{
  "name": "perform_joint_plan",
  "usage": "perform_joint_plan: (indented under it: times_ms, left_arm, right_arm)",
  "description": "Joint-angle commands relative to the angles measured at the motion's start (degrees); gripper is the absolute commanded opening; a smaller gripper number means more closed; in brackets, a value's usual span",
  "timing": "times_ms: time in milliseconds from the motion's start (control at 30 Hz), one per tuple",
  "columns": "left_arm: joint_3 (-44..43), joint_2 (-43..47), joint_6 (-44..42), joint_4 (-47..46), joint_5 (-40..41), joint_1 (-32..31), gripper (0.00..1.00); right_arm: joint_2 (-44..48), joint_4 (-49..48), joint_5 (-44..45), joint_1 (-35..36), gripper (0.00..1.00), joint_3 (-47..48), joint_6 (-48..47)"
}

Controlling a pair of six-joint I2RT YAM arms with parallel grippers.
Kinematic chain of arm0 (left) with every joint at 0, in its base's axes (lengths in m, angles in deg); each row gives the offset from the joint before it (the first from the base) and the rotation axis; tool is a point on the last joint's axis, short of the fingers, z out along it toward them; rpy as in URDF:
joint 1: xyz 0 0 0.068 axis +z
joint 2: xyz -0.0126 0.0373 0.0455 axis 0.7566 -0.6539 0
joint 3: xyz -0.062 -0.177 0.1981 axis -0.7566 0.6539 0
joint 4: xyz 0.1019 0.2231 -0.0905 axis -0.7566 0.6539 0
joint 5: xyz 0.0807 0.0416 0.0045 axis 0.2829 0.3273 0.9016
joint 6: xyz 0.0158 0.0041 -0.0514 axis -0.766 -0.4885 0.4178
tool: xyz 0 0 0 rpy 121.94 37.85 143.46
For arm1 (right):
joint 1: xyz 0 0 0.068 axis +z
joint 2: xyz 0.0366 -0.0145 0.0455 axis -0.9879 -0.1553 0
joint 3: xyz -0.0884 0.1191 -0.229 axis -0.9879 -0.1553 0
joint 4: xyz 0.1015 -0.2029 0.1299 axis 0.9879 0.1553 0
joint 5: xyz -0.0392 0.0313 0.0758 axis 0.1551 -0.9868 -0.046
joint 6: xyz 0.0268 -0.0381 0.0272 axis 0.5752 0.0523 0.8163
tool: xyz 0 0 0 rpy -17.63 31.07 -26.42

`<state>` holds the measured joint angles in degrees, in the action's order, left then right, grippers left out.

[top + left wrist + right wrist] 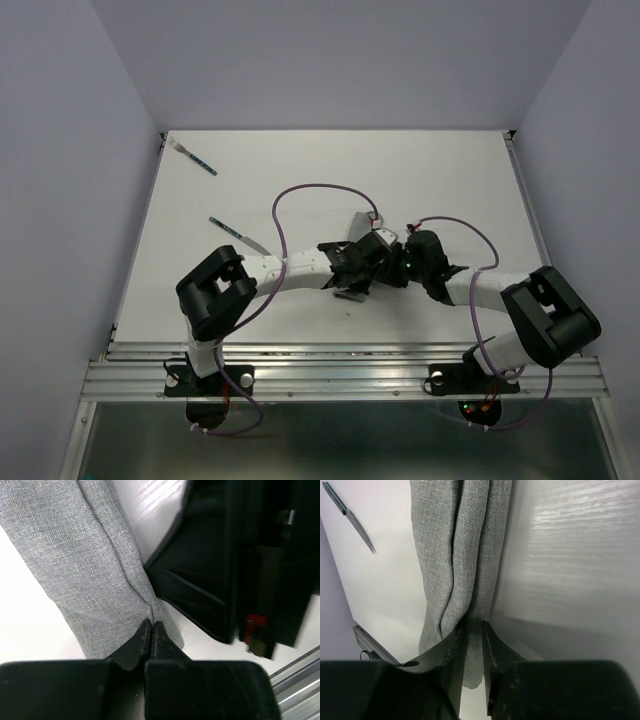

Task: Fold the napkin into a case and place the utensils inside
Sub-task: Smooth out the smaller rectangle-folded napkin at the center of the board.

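The napkin [361, 224] is a long, narrow folded strip of grey cloth in mid-table, mostly hidden under both wrists in the top view. My left gripper [151, 625] is shut on a raised fold near the end of the napkin [90, 555]. My right gripper [474, 630] has its jaws slightly parted, and the end of the napkin [460, 545] lies loose in the gap. Both grippers meet over the strip, left gripper [366, 264] and right gripper [396, 262]. The two utensils lie apart on the left: the knife [238, 235] [351, 519] and another teal-handled piece [196, 160].
The right gripper's black body [240, 555] stands close beside the left fingers. Purple cables [320, 190] loop over the table behind the wrists. A metal rail [340, 370] runs along the near edge. Walls close in the table on three sides.
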<state>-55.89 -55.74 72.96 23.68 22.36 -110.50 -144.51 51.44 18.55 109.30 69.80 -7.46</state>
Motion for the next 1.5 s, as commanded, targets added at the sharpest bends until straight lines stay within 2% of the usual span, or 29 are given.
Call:
perform_joint_plan:
  times_ms: [0, 133, 233, 567, 700, 967, 1067, 1233, 1333, 1467]
  left_arm:
    - [0.56, 1.02, 1.01, -2.39, -0.96, 0.52, 0.0]
    - [0.83, 1.19, 0.92, -2.92, -1.4, 0.87, 0.0]
    - [1.18, 1.19, 0.92, -3.71, -2.28, 1.14, 0.0]
    - [2.59, 1.98, 1.45, -5.47, -3.77, 1.57, 0.0]
    - [2.59, 2.07, 1.54, -5.82, -4.39, 1.49, 0.0]
    - [2.15, 2.07, 1.71, -6.0, -4.74, 1.58, 0.0]
    - [1.88, 2.16, 1.71, -6.09, -4.83, 1.57, 0.0]
    - [1.18, 1.9, 1.8, -6.09, -4.83, 1.58, 0.0]
    - [0.83, 1.81, 1.98, -6.17, -5.09, 1.66, 0.0]
    - [0.57, 1.9, 2.24, -6.44, -5.71, 1.66, 0.0]
  right_arm:
    - [5.51, 2.15, 3.98, 0.51, 0.28, -1.75, 0.04]
    - [11.13, 3.3, 6.01, 0.51, 0.46, -4.3, 1.7]
    - [12.2, 3.3, 6.62, 0.51, 0.53, -4.75, 2.94]
    - [12.11, 3.21, 7.68, 0.51, 0.56, -2.73, 4.0]
    - [8.69, 2.95, 5.66, 0.51, 0.58, -0.62, 3.21]
    - [-0.53, -3.9, 2.32, 0.51, 0.59, -0.35, 4.26]
    - [-2.73, -5.75, 1.97, 0.51, 0.57, -0.88, 4.79]
    - [-4.5, -8.3, 1.35, 0.51, 0.45, -1.76, 5.49]
    - [-4.85, -8.83, 1.26, 0.51, 0.33, -1.93, 5.84]
    - [-4.59, -9.01, 1.53, 0.51, 0.22, -2.02, 6.02]
